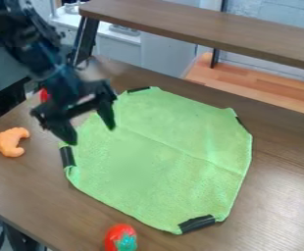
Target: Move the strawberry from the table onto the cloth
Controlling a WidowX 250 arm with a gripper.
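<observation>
1. The red toy strawberry with blue-green leaves (120, 238) lies on the brown wooden desk (279, 196), just off the light green cloth (161, 157), toward its 7 o'clock.
2. The black two-finger claw (91, 135) hangs at the cloth's 10 o'clock edge, fingers spread, gripping nothing.
3. An orange, crescent-shaped toy (12, 142) lies at 9 o'clock, apart from the cloth.
4. A partly hidden red object (44, 95) shows behind the arm, toward 10 o'clock.
</observation>
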